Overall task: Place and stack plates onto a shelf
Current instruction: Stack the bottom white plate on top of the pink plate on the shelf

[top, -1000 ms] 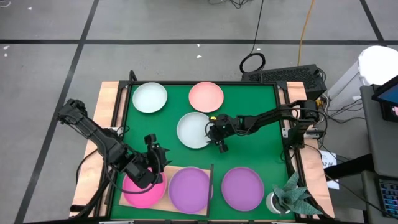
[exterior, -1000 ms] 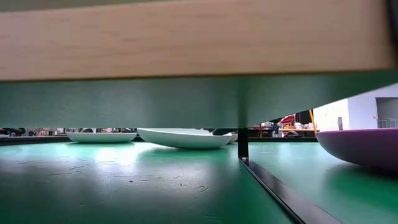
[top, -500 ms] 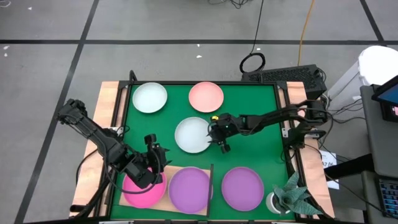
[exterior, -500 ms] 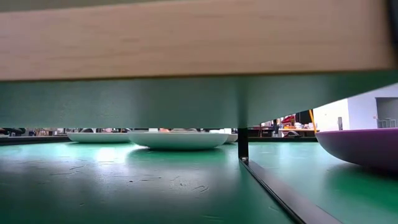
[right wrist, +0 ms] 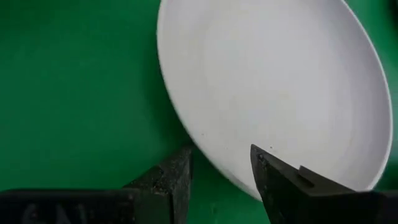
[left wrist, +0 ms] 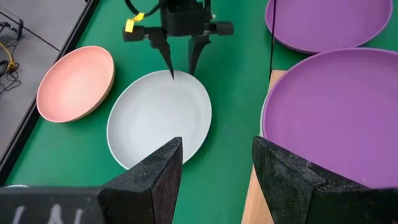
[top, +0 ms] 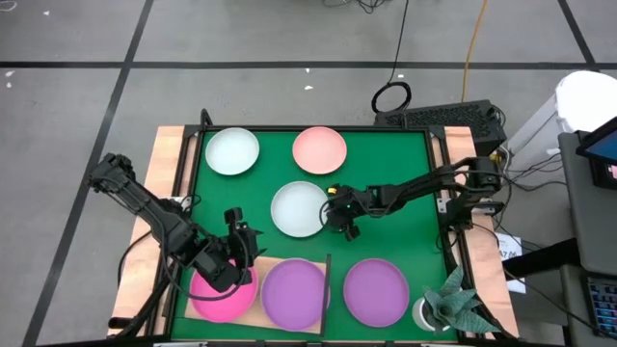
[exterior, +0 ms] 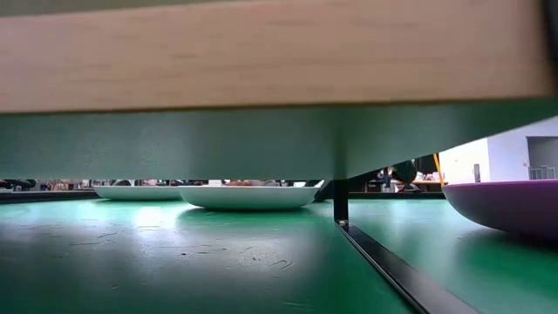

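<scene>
White plate [top: 300, 208]: it lies flat in the middle of the green mat [top: 405, 183], away from the shelf [top: 318, 326].
Right gripper [top: 343, 223]: its fingers are apart, one on each side of the plate's rim, holding nothing yet. It looks ready to pinch the edge.
Left gripper [top: 243, 253]: open and empty, waiting over the magenta plate [top: 220, 298].
Shelf: the magenta plate and one purple plate [top: 293, 292] sit on it.
Other purple plate [top: 376, 289]: on the mat beside the shelf.

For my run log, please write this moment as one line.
right gripper: open at white plate rim | left gripper: open, over magenta plate | purple plate on shelf
</scene>
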